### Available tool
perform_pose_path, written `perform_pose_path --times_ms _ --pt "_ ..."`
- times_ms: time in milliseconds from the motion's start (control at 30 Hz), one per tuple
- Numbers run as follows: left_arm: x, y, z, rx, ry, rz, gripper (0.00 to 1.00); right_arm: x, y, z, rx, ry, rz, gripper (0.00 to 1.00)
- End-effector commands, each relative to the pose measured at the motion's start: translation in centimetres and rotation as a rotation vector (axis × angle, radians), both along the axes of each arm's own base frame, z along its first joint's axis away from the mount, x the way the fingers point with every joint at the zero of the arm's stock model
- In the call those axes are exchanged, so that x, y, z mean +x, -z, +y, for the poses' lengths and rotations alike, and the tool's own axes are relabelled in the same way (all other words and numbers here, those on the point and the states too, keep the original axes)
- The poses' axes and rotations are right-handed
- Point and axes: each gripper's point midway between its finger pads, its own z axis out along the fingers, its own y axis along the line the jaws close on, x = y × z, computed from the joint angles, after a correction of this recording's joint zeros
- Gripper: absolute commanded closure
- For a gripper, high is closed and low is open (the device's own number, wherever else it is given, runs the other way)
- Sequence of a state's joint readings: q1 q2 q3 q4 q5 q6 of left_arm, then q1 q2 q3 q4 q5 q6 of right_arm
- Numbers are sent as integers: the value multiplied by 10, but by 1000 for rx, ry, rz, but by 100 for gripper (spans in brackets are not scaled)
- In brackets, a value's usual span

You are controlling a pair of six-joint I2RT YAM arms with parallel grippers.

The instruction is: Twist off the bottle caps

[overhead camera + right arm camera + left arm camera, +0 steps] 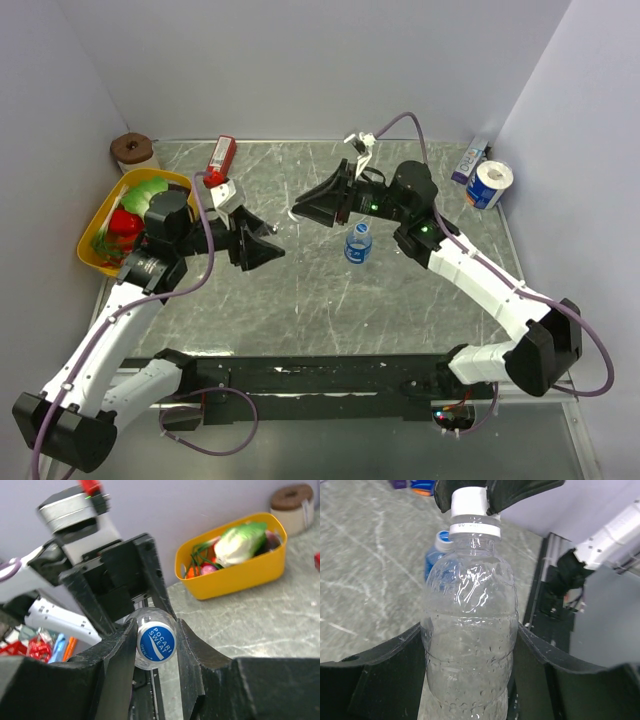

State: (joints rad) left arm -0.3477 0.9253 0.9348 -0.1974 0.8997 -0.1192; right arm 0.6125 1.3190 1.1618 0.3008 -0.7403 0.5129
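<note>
My left gripper (270,249) is shut on the body of a clear label-less bottle (470,625), held tilted above the table. Its fingers (390,675) press both sides of it. My right gripper (298,212) meets it from the other side and is shut on that bottle's cap (156,641), white-sided with a blue top. The cap also shows in the left wrist view (468,502), between the right arm's black fingers. A second bottle (358,243), capped and blue-labelled, stands on the table just right of the grippers. It also shows in the left wrist view (436,555). A third bottle is out of view.
A yellow tub (92,252) of toys sits at the left edge beside the left arm, with a white pot with a brown lid (133,150) behind it. A red box (222,155) lies at the back. A toilet roll (490,183) and a small blue box (468,160) are at the back right.
</note>
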Motion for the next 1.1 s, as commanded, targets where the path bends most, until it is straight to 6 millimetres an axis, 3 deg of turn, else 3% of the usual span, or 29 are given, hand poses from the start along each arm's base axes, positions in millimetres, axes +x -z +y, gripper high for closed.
perform_pose_path --times_ms 0,200,533,767,1067 --pt "-46 -44 -9 -100 284 -164 61 1 10 -8 -13 -9 -94 88" --pt "-61 -48 -9 -111 387 -157 61 -5 8 -14 6 -41 -155 82" --pt "-54 -45 -8 -88 344 -153 61 -4 7 -19 -9 -20 -172 69" --pt "-53 -46 -8 -78 325 -161 61 -2 12 -19 -18 -12 -161 46" --pt "-52 -46 -7 -75 317 -174 61 -1 14 -26 -30 14 -162 30"
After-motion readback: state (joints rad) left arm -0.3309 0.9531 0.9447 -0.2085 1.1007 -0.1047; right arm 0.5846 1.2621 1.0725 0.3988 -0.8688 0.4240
